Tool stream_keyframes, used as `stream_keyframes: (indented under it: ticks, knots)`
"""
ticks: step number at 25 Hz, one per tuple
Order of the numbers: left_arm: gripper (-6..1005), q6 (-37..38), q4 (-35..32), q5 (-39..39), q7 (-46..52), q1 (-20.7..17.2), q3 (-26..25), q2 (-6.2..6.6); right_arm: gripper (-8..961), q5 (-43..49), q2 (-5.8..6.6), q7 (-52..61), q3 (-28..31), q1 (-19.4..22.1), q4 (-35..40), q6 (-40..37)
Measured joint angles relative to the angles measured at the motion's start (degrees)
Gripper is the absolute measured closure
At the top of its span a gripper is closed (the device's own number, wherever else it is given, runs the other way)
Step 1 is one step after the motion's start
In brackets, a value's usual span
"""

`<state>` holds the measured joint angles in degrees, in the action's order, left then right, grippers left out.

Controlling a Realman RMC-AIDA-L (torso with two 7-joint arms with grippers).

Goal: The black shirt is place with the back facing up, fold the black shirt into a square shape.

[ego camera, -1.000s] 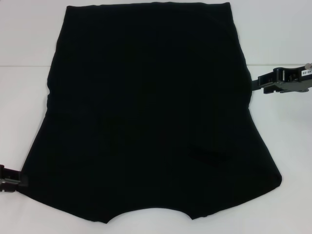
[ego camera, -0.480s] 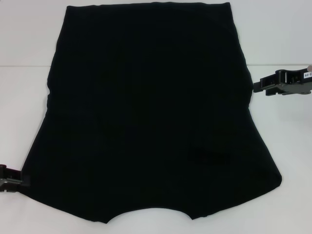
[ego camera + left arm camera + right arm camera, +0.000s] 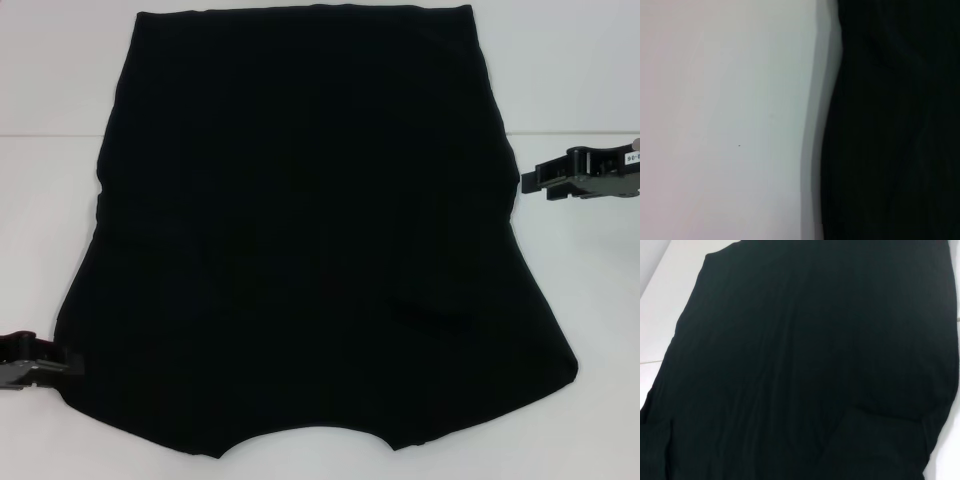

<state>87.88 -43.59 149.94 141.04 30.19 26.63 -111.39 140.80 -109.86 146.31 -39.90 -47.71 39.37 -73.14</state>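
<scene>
Left gripper (image 3: 60, 362) touches the shirt's (image 3: 310, 230) near left edge; right gripper (image 3: 532, 182) sits just beside its right edge. The left grip is not readable; the right gripper holds nothing. Soft black fabric lies flat on the white table (image 3: 580, 70).

The left gripper (image 3: 62, 364) sits low at the near left corner of the counter, fingers pointing inward toward the middle. The right gripper (image 3: 528, 182) reaches in level from the right edge, about midway along it.
</scene>
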Motion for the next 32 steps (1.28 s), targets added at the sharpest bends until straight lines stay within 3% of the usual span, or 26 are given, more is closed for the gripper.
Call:
stream_keyframes:
  ticks: [19, 30, 32]
  knots:
    - [555, -2.8, -0.1, -0.2, 0.0, 2.3, 1.5, -1.23, 508, -0.6, 0.14, -0.2, 0.0, 0.7, 0.2, -0.2]
    - [636, -2.6, -0.3, -0.1, -0.1, 2.4, 1.1, -1.44, 508, -2.2, 1.26, -0.5, 0.0, 1.7, 0.2, -1.8]
    - [778, -2.5, -0.3, -0.3, -0.2, 2.5, 1.1, -1.32, 507, -2.0, 1.63, -0.6, -0.3, 1.8, 0.2, -3.0]
